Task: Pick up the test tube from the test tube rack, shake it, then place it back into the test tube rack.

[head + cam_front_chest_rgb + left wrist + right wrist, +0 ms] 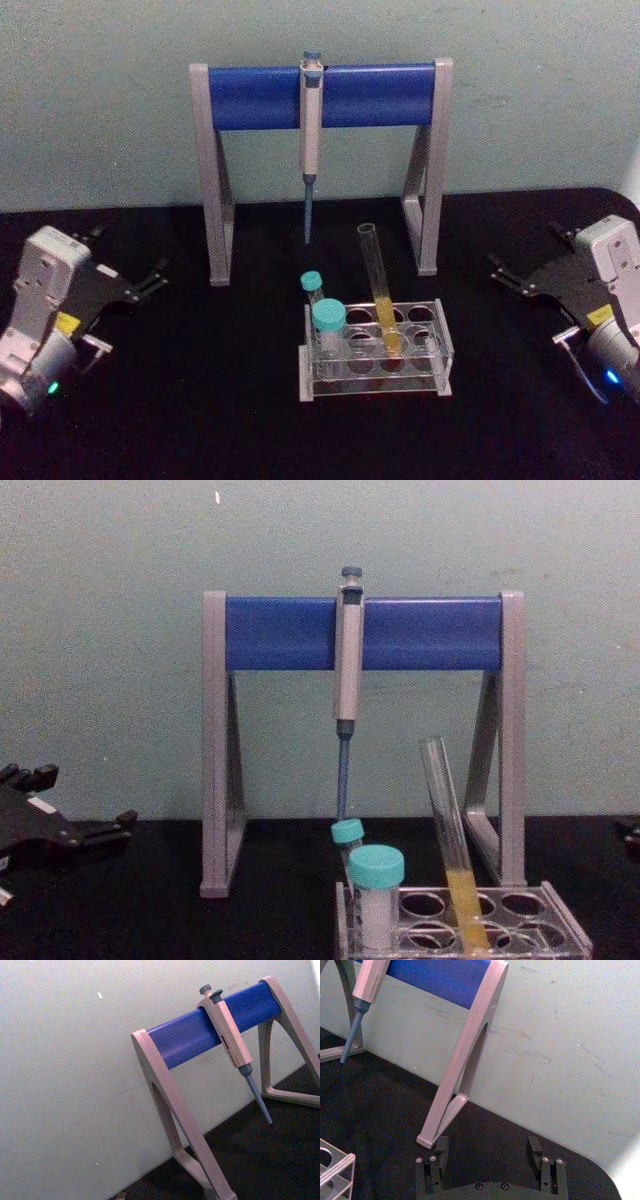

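Status: pickup not yet begun. Test tube (378, 290) stands in the test tube rack (375, 388) at mid-table (200, 410), its top leaning left, with yellow-orange liquid in its lower part. The teal-capped tubes (328, 318) stand just beside it.

Right end effector (503, 272) sits low, well apart to the rack's right, jaws wide open and empty. Left end effector (155, 280) is parked well apart on the other side, holding nothing; it is open.

Next move, as I judge it: reach to the bare glass above the rack, close gently, and lift along the tube's tilt.
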You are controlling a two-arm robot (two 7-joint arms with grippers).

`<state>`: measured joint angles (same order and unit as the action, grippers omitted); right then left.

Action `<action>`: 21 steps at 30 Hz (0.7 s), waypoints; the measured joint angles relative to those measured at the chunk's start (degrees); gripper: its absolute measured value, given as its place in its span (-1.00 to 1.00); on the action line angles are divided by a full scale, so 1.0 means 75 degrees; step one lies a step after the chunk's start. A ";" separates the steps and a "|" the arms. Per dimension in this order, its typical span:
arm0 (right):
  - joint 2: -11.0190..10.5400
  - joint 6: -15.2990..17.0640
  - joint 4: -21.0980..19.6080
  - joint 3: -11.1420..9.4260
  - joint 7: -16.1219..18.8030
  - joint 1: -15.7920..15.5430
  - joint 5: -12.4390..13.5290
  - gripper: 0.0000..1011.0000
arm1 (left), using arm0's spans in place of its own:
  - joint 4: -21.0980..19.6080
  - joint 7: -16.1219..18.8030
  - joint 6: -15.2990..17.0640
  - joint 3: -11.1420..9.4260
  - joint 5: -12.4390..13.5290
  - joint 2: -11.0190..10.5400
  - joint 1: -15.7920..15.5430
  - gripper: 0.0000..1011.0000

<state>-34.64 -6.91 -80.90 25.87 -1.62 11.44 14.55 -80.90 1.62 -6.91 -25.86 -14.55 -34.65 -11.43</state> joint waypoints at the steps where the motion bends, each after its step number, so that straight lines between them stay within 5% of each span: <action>1: 0.0000 0.0000 0.0000 0.0000 0.0000 0.0000 0.0000 0.98 | 0.0000 0.0000 0.0000 0.0000 0.0000 0.0000 0.0000 0.98; 21: 0.0000 0.0000 0.0000 0.0000 0.0000 0.0000 0.0000 0.98 | 0.0000 0.0000 0.0000 0.0000 0.0000 0.0000 0.0000 0.98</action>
<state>-34.65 -6.91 -80.90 25.87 -1.62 11.44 14.55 -80.90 1.62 -6.91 -25.86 -14.55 -34.65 -11.43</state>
